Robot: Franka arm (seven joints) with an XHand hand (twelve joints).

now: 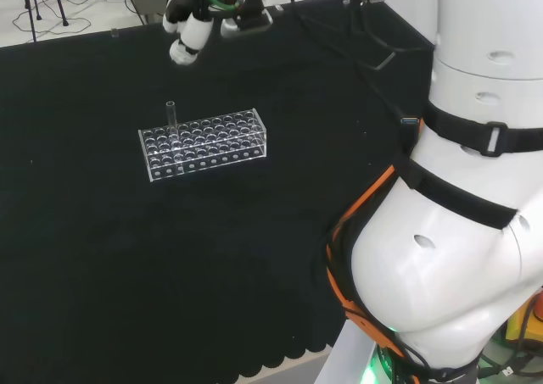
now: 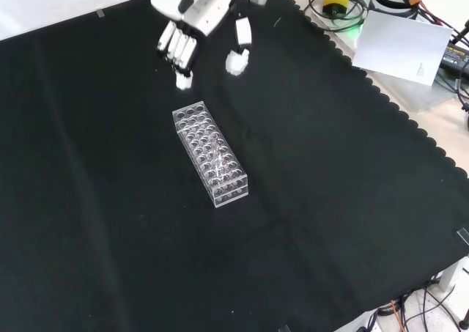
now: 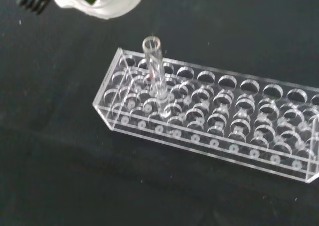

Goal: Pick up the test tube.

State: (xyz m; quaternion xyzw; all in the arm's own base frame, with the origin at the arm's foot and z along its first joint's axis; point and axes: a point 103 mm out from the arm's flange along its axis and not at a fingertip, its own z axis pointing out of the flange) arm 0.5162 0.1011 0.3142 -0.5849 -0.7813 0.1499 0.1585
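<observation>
A clear test tube point(image 1: 170, 118) stands upright in a clear plastic rack point(image 1: 204, 143) with several rows of holes, near the rack's left end in the head view. The wrist view shows the tube point(image 3: 155, 71) close, rising from a hole near one end of the rack point(image 3: 234, 121). The black and white hand point(image 1: 192, 26) hangs above the cloth beyond the rack, apart from it, holding nothing. In the front view the hand point(image 2: 192, 8) is above the rack's far end point(image 2: 192, 119), its fingers point(image 2: 178, 50) straight and pointing down, the thumb point(image 2: 239, 50) spread to the right.
Black cloth point(image 2: 110, 222) covers the bench around the rack. Cables, a white sheet point(image 2: 403, 42) and gear lie beyond the scalloped cloth edge at the front view's upper right. The arm's white links point(image 1: 475, 189) stand at the head view's right.
</observation>
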